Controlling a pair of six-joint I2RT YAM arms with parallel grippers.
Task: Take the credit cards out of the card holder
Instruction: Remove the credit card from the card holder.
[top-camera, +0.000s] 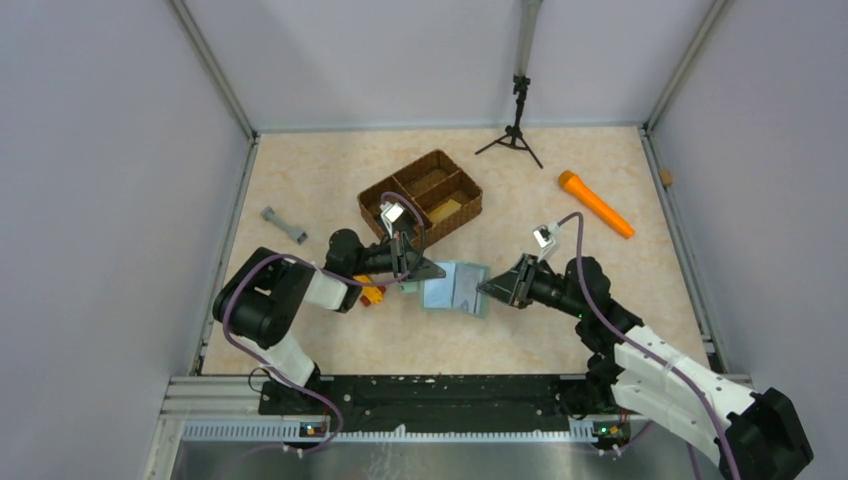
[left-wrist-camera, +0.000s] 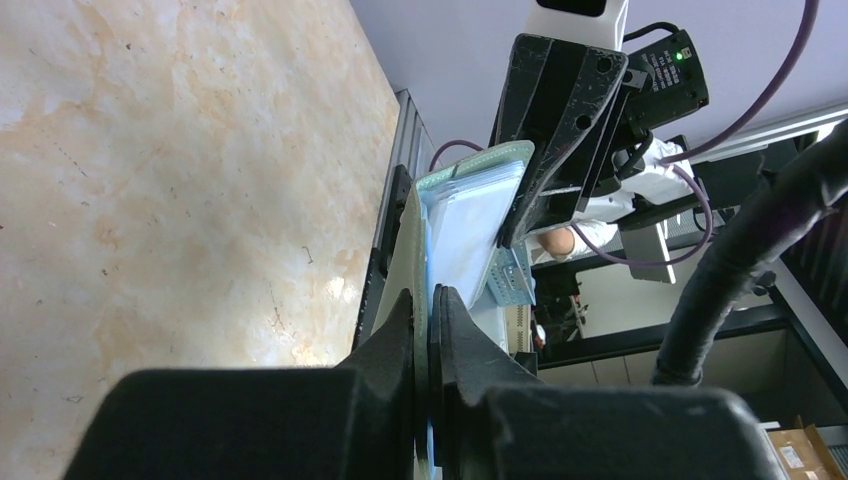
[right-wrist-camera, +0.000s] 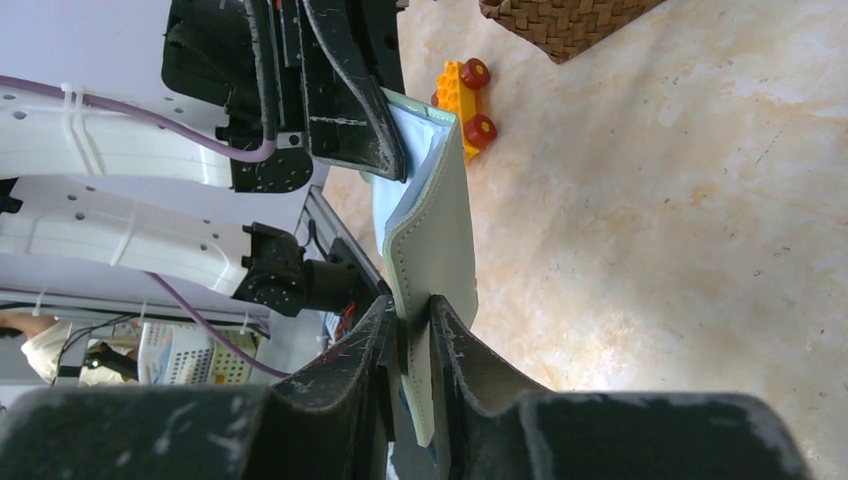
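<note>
The grey-green card holder hangs partly unfolded above the table, held between both arms. My left gripper is shut on its left edge; in the left wrist view the jaws pinch the green cover, with the pale blue pockets beyond. My right gripper is shut on the opposite edge, and its wrist view shows the fingers clamped on the stitched cover of the card holder. The credit cards do not show distinctly; they are hidden inside the pockets.
A brown woven basket stands just behind the left gripper. A yellow toy car with red wheels lies under the left arm. An orange torch-shaped thing, a grey dumbbell-shaped piece and a small tripod sit farther off.
</note>
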